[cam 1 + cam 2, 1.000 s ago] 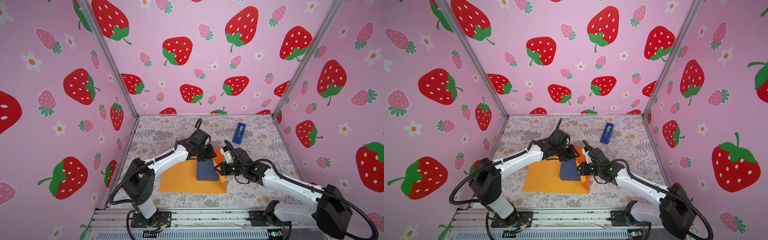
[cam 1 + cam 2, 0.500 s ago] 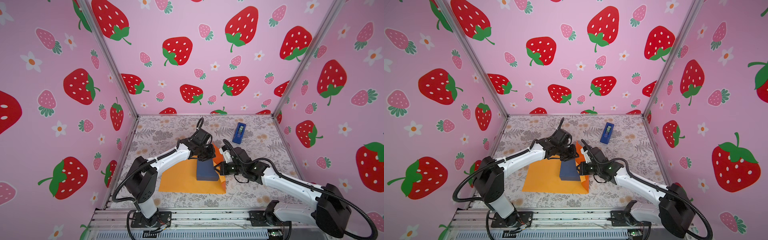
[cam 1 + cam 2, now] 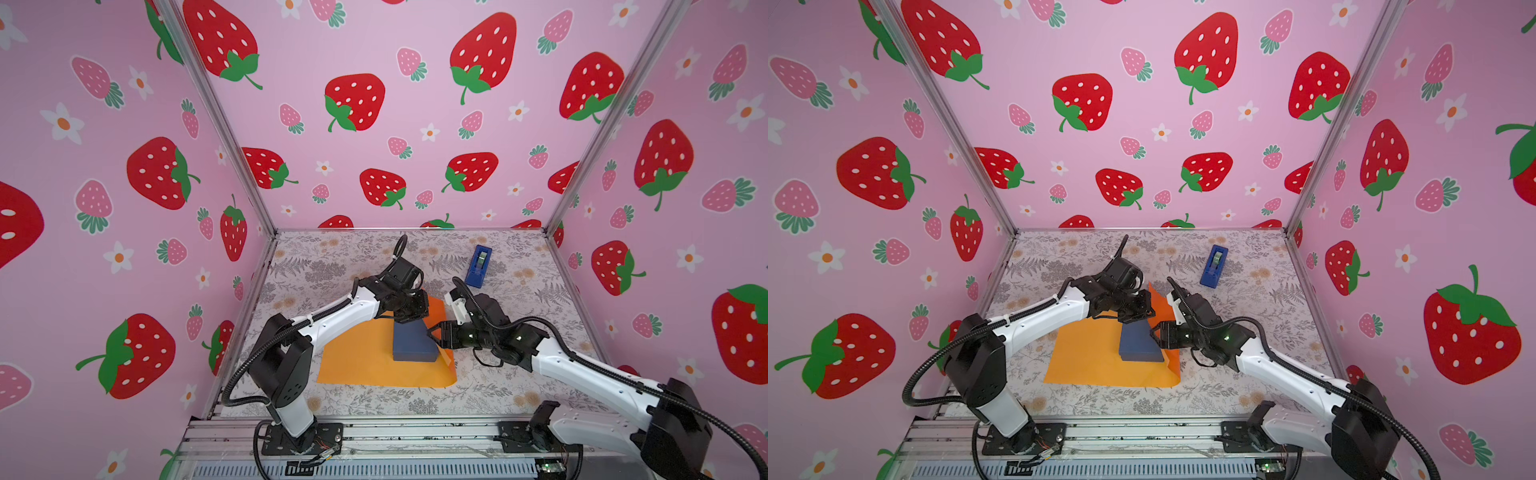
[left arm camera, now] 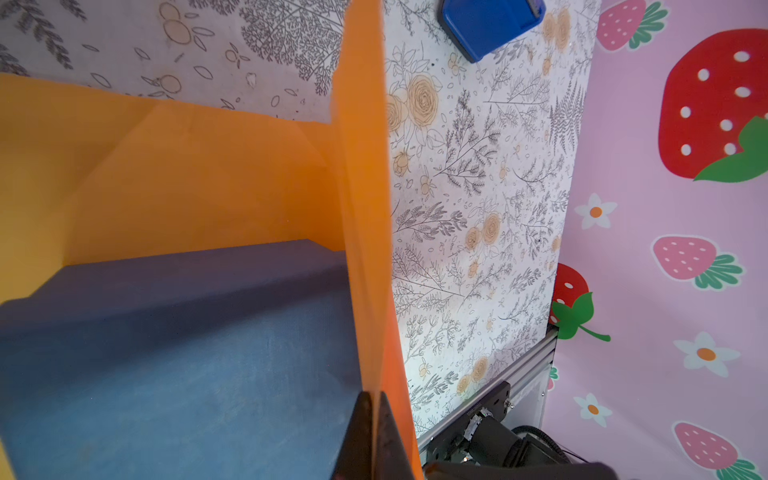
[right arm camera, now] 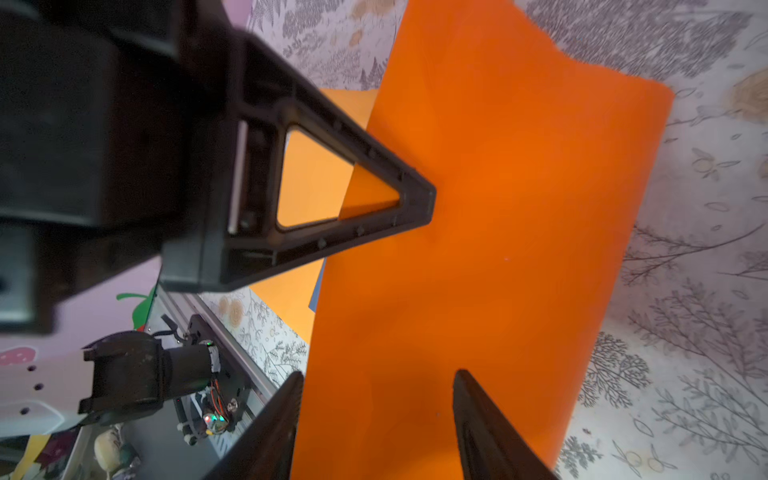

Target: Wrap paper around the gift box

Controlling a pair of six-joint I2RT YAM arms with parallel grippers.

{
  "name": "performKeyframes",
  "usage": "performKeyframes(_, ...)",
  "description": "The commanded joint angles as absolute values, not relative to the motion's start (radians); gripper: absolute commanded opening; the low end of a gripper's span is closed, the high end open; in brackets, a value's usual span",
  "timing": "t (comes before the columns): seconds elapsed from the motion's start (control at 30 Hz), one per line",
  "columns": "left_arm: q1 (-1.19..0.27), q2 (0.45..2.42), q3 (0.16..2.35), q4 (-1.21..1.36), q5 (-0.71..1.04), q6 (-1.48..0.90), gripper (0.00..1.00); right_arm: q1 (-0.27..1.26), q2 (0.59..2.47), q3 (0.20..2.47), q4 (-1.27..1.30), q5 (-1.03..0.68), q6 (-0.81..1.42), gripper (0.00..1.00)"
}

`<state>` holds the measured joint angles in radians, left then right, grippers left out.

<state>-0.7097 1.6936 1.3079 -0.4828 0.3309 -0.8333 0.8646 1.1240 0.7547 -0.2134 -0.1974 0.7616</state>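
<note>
The slate-blue gift box [image 3: 413, 343] [image 3: 1138, 345] lies on the right part of the orange paper [image 3: 361, 365] [image 3: 1092, 361], which is spread on the floral table. The paper's right flap stands upright along the box's right side. My left gripper [image 3: 420, 311] [image 4: 374, 400] is shut on that flap's edge, above the box's far end; the box [image 4: 166, 353] fills the left wrist view beside the raised paper [image 4: 361, 208]. My right gripper [image 3: 433, 334] [image 5: 376, 376] stands open at the flap [image 5: 498, 208], with the paper between its fingers.
A bright-blue tape dispenser [image 3: 478, 260] [image 3: 1214, 260] [image 4: 490, 20] lies on the table behind and to the right of the box. Pink strawberry walls enclose three sides. An aluminium rail [image 3: 374, 432] runs along the front edge.
My left gripper has closed on the raised paper flap. My right gripper has opened and let the paper go, staying beside the box.
</note>
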Motion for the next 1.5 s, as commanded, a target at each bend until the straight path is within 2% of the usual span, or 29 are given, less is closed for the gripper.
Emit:
performKeyframes(0.0,-0.706,1.65,1.343,-0.566,0.301,-0.772,0.02,0.836,1.078,0.789,-0.271,-0.105,0.768,0.61)
performKeyframes(0.2,-0.692,1.623,1.339,-0.614,0.294,-0.733,0.01,0.804,1.05,0.763,-0.258,-0.09,0.788,0.62)
performKeyframes(0.43,-0.658,1.588,1.321,-0.651,0.301,-0.697,0.0,0.8,1.112,0.757,-0.224,-0.177,0.778,0.62)
performKeyframes(0.97,-0.616,1.608,1.299,-0.694,0.306,-0.633,0.0,0.799,1.283,0.776,-0.116,-0.427,0.758,0.54)
performKeyframes(1.23,-0.607,1.63,1.251,-0.707,0.23,-0.596,0.01,0.799,1.354,0.766,-0.058,-0.507,0.78,0.52)
performKeyframes(1.27,-0.605,1.635,1.242,-0.704,0.223,-0.594,0.01,0.799,1.361,0.764,-0.05,-0.512,0.782,0.49)
performKeyframes(1.47,-0.598,1.636,1.193,-0.668,0.218,-0.604,0.04,0.799,1.412,0.752,-0.062,-0.509,0.783,0.49)
